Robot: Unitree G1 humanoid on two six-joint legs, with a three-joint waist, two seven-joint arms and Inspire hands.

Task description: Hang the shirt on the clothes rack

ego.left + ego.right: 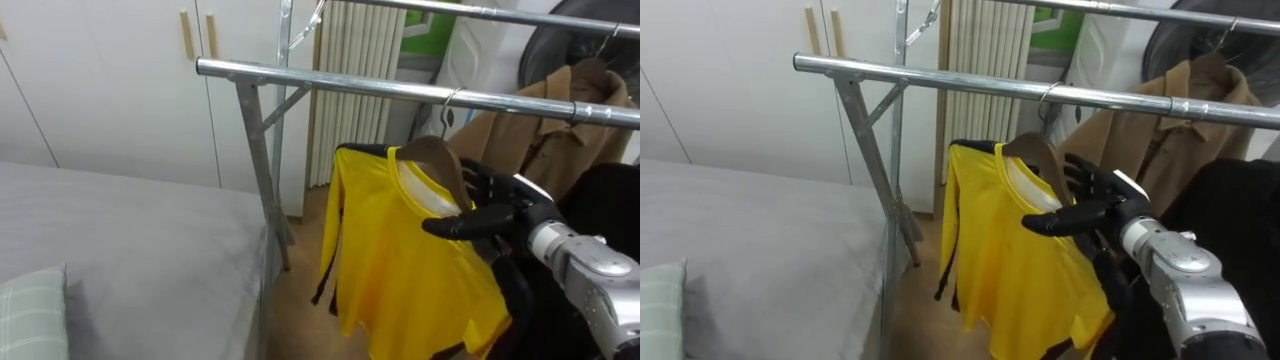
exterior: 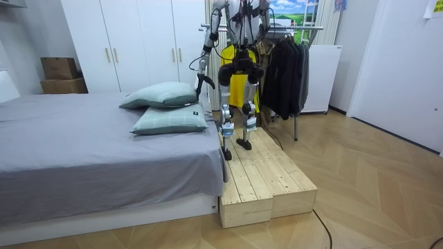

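Yellow long-sleeved shirt with dark trim [image 1: 400, 260] hangs on a brown wooden hanger [image 1: 437, 152], whose wire hook sits over the near silver metal rail [image 1: 330, 82] of the clothes rack. The right hand [image 1: 490, 205] is open around the hanger's right shoulder at the shirt's collar: dark fingers curl over the wood from behind and the thumb reaches left across the collar below. Its arm comes in from the lower right. Further right and farther back, a tan coat [image 1: 560, 130] hangs from the higher rail. A grey-covered bed [image 1: 130, 250] lies to the left, with a pale green checked pillow [image 1: 30, 310] at its near corner. White wardrobe doors [image 1: 100, 80] stand behind. In the room view the robot stands on a pale wooden platform [image 2: 263, 180] facing the rack; its left hand [image 2: 200, 81] hangs low, its fingers too small to read.
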